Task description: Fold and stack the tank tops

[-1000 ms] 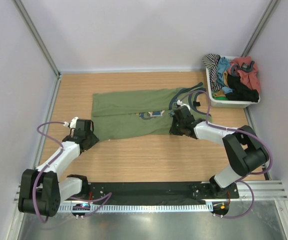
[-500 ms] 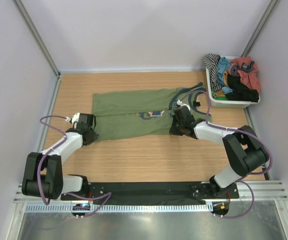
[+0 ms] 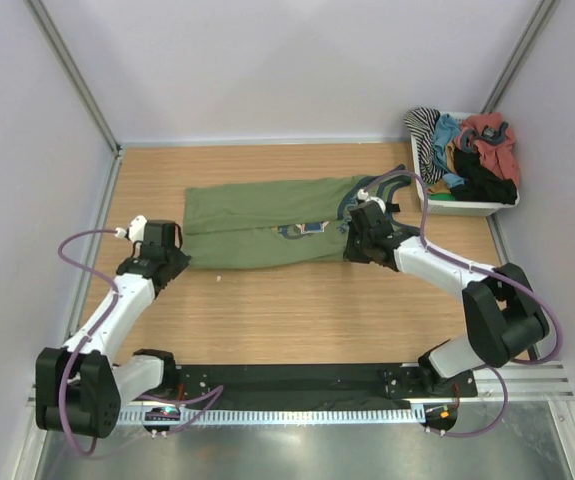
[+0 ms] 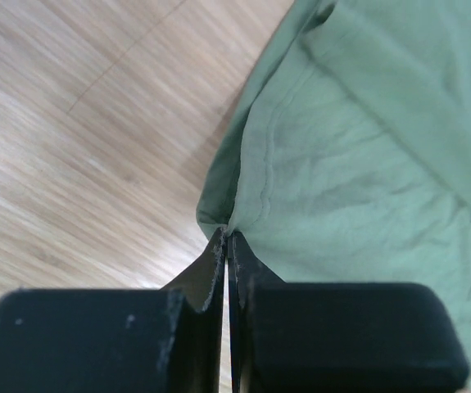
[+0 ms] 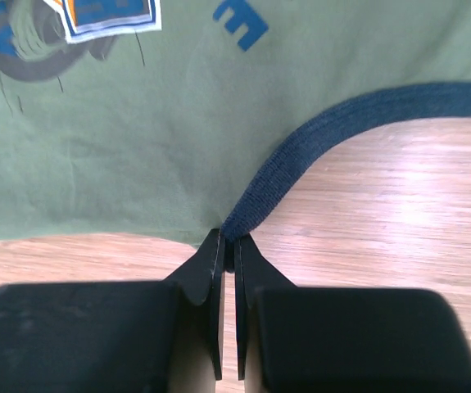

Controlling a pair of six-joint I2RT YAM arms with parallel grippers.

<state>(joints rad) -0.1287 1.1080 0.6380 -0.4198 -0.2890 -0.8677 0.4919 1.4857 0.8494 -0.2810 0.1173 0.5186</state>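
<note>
Now you're pinching the green top at both near corners: left end effector clamping the hem, right end effector clamping the trim, readying a fold.

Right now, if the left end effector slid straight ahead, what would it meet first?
The green top: the left end effector pinches its corner, and more of that cloth lies straight ahead.

This looks like a robot test cell in a lab. A wood-grain bench is boxed in by plain pale panels on metal posts. A left arm and a right arm are bolted to a black rail at the bench's near edge. A white tub of mixed clothes sits in the far corner.
</note>
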